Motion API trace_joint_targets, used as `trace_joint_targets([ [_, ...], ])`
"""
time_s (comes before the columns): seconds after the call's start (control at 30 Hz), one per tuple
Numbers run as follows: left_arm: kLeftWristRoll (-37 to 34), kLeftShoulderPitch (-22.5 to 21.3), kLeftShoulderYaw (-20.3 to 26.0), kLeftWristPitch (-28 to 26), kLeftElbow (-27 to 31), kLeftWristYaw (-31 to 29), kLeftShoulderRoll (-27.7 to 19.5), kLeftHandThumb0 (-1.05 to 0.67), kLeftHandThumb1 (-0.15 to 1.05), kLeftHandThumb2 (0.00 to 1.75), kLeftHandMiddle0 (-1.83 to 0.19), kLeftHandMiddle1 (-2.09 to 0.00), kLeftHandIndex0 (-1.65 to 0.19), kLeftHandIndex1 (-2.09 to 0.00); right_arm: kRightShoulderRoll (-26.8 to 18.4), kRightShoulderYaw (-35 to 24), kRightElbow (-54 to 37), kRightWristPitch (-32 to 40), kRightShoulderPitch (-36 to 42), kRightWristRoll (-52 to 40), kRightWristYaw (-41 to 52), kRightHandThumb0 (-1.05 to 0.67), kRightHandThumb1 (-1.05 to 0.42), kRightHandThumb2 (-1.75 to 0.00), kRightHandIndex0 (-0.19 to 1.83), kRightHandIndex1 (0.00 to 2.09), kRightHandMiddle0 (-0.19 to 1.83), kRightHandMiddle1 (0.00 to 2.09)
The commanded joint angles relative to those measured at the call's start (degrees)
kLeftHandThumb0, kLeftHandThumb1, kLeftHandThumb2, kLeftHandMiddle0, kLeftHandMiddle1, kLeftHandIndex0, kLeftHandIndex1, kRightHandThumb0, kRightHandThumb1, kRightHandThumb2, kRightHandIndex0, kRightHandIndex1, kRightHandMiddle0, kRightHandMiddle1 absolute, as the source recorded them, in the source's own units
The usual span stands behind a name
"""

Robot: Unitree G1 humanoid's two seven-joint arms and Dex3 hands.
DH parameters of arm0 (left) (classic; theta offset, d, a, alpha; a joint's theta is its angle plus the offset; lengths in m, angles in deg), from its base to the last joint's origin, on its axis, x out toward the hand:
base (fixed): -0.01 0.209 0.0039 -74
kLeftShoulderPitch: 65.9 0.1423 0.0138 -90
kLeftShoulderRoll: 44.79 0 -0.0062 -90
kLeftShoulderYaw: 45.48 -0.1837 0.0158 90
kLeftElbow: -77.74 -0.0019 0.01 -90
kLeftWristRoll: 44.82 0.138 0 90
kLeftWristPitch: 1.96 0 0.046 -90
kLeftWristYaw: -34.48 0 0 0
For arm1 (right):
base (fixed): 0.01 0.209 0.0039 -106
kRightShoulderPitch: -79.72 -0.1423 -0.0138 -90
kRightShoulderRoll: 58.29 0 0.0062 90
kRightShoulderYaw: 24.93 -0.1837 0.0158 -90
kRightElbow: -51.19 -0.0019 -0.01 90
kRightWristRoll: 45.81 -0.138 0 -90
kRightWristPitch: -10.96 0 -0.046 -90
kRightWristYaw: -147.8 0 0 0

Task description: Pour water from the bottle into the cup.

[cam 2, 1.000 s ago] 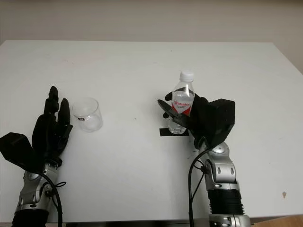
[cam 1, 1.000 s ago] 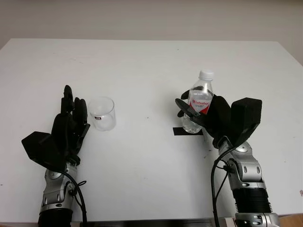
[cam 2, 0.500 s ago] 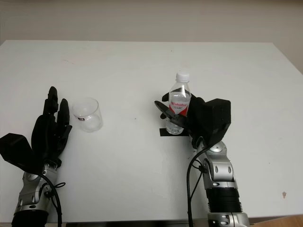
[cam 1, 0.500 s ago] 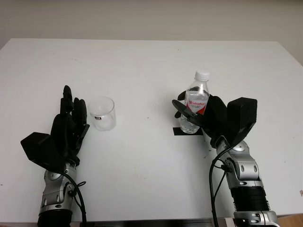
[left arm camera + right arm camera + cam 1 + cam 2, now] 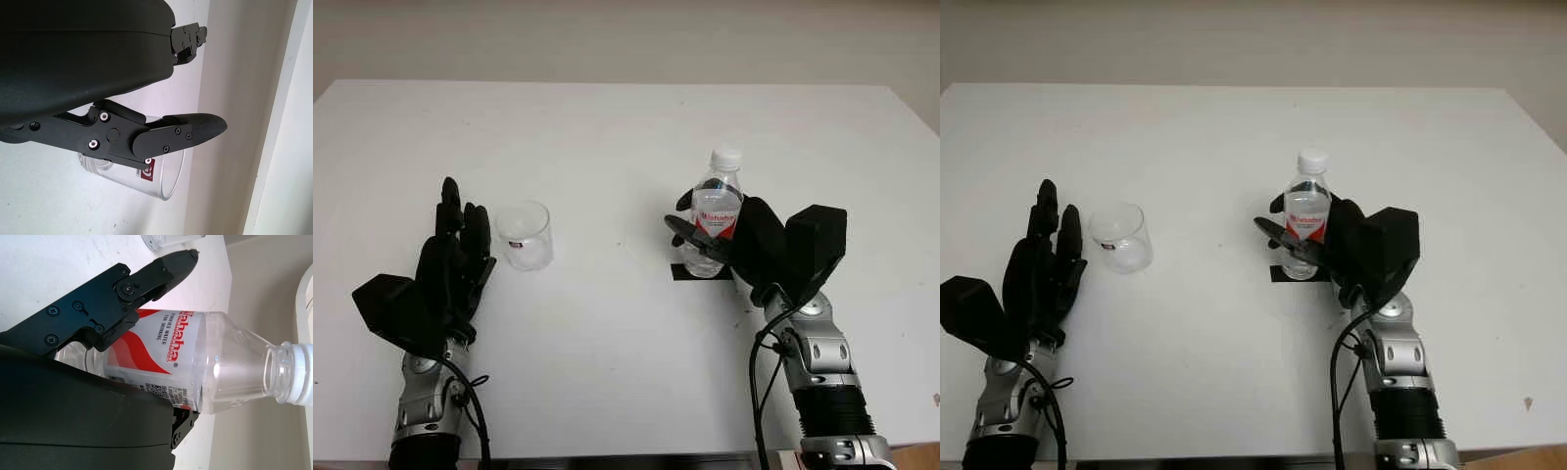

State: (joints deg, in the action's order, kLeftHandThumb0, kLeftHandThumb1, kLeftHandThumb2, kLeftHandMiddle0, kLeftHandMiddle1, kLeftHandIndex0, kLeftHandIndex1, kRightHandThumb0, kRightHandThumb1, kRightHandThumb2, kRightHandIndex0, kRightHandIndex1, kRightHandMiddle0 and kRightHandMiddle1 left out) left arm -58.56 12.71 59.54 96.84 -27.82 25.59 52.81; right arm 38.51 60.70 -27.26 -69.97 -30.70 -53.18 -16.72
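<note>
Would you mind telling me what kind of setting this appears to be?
Probably a lab or robot test bench: a plain white table against a bare wall, a black tape mark under the water bottle held by the right hand, and one clear cup near the open left hand.

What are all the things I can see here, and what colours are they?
water bottle: one, clear plastic with a white cap and a red and white label, upright at the table's right middle, over the tape mark.
cup: one, clear with a small label, upright on the table's left middle, just beside the left hand's fingertips.
tape mark: one, black, stuck flat on the table under the bottle.
table: one, white, under everything.
right hand: one, black on a silver arm, at the right, wrapped around the bottle.
left hand: one, black on a silver arm, at the left, open beside the cup, holding nothing.
</note>
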Motion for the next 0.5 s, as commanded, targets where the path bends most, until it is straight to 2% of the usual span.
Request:
trace_joint_targets([
  [0.0, 0.2, 0.6, 0.1, -0.2, 0.4, 0.0, -0.5, -0.64, 1.05, 0.54, 0.15, -0.06, 0.16, -0.06, -0.4, 0.1, 0.2, -1.6, 0.3, -0.2, 0.8, -0.54, -0.98, -0.05, 0.29, 2.00, 0.21, 1.92],
  [0.03, 0.2, 0.6, 0.2, -0.3, 0.4, 0.1, -0.5, -0.64, 1.05, 0.54, 0.15, -0.06, 0.16, -0.06, -1.0, 0.6, 0.2, -1.9, 0.5, 0.3, 1.4, -0.55, -0.97, -0.05, 0.12, 1.90, 0.14, 1.85],
  [0.1, 0.0, 0.6, 0.2, -0.3, 0.5, 0.0, -0.5, -0.64, 1.05, 0.54, 0.14, -0.06, 0.16, -0.06, -2.1, 1.3, 0.4, -2.8, 0.9, 0.6, 3.8, -0.61, -0.96, -0.05, -0.07, 1.41, -0.06, 1.59],
  [0.13, -0.1, 0.6, 0.3, -0.4, 0.5, 0.0, -0.5, -0.64, 1.05, 0.53, 0.14, -0.06, 0.16, -0.06, -2.6, 1.5, 0.4, -3.1, 1.1, 0.6, 4.9, -0.64, -0.95, -0.05, -0.12, 1.00, -0.13, 1.27],
  [0.23, -0.4, 0.5, 0.4, -0.5, 0.5, -0.1, -0.5, -0.64, 1.05, 0.53, 0.14, -0.06, 0.16, -0.06, -3.1, 1.7, 0.3, -3.9, 1.8, 0.5, 6.4, -0.66, -0.93, -0.05, -0.10, 0.26, -0.10, 0.56],
  [0.33, -0.6, 0.4, 0.5, -0.5, 0.4, -0.2, -0.6, -0.64, 1.05, 0.52, 0.14, -0.06, 0.15, -0.06, -3.1, 1.7, 0.1, -4.1, 2.5, 0.7, 6.4, -0.65, -0.92, -0.05, -0.17, 0.06, -0.14, 0.27],
  [0.47, -0.5, 0.3, 0.6, -0.5, 0.2, -0.1, -0.7, -0.63, 1.05, 0.53, 0.14, -0.05, 0.15, -0.06, -3.2, 1.6, -0.1, -4.5, 3.3, 1.2, 5.6, -0.69, -0.93, -0.06, -0.19, 0.00, -0.19, 0.13],
])
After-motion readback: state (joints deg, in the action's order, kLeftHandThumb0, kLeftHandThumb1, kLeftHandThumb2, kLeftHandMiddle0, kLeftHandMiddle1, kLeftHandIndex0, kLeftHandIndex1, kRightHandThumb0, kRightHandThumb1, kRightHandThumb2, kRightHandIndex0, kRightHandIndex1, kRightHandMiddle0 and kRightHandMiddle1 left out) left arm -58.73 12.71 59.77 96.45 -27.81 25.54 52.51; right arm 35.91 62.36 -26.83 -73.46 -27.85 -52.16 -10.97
